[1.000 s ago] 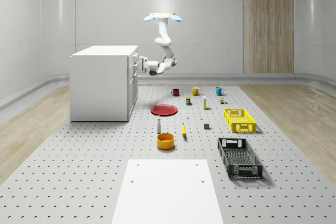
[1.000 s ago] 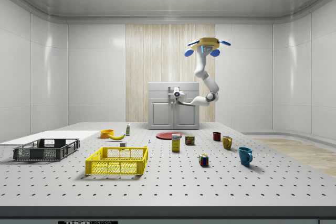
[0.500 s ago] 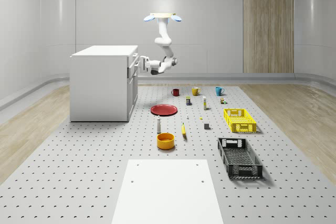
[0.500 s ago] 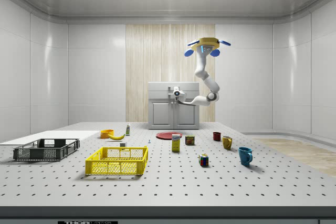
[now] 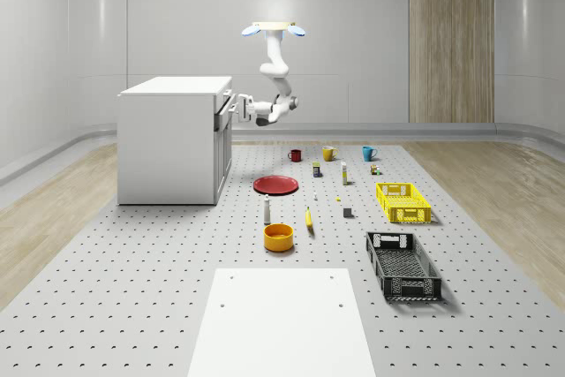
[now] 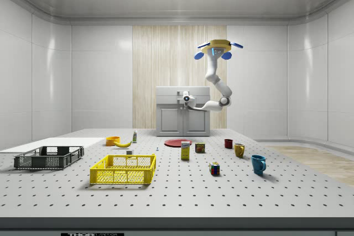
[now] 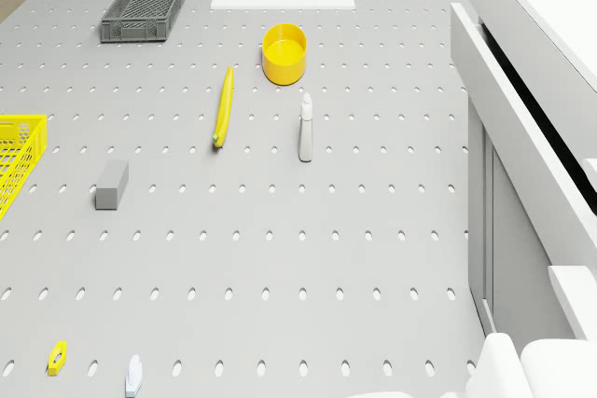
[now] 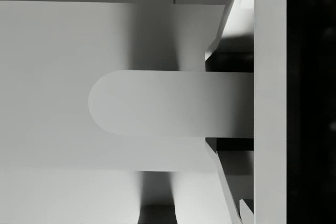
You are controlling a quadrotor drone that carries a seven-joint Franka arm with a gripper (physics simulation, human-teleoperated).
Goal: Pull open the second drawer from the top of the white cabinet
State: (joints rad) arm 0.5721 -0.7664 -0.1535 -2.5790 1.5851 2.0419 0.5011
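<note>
The white cabinet (image 5: pixel 168 143) stands at the whole-scene view's left. The drone (image 5: pixel 274 30) hovers beside the cabinet's drawer side, higher than its top, with the arm bent down toward it. My gripper (image 5: pixel 237 106) is at an upper drawer front and shut on the drawer handle (image 8: pixel 168 103), which looks like a rounded white bar in the wrist view. That drawer front (image 7: pixel 522 146) stands a little out from the cabinet, with a dark gap behind it. I cannot tell which drawer from the top it is. In the side view the gripper (image 6: pixel 184 98) is in front of the cabinet (image 6: pixel 183 120).
On the pegboard floor lie a red plate (image 5: pixel 275 184), a white bottle (image 5: pixel 267 209), a banana (image 5: pixel 309 218), an orange bowl (image 5: pixel 278 237), a yellow crate (image 5: pixel 403 202) and a black crate (image 5: pixel 403 265). Mugs (image 5: pixel 328 154) stand farther back. A white board (image 5: pixel 282 324) lies in front.
The gripper has moved a little away from the cabinet and the drawer front has come out with it. The drone has kept its place.
</note>
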